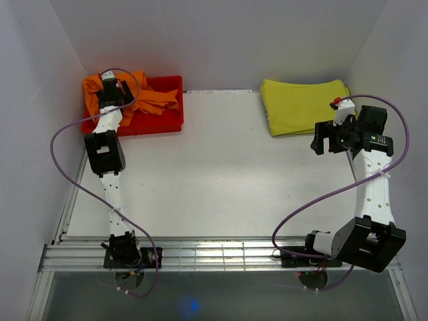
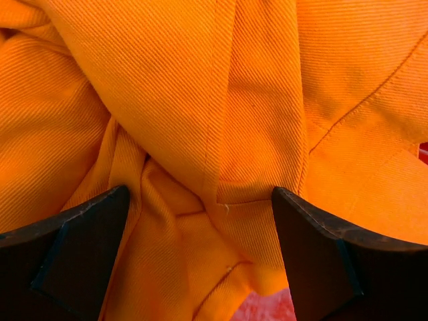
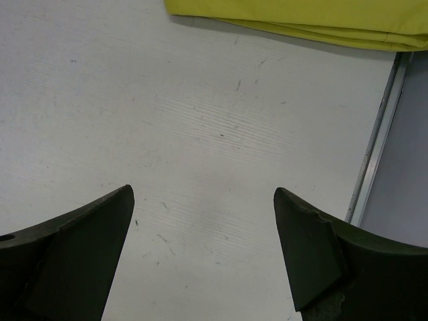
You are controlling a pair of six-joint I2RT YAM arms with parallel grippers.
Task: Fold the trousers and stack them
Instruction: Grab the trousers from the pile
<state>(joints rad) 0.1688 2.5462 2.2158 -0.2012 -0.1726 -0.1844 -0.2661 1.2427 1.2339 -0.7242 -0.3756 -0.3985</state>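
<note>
Left tool: jaws wide, close over the trousers, which lie crumpled in the red tray at the desk's far-left corner. Right tool: jaws wide, holding nothing, above the desk near the folded yellow-green cloth.

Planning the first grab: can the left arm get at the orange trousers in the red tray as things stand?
Probably yes: the left pincer hangs open right above the bunched trousers in the red tray, nothing between them.
</note>
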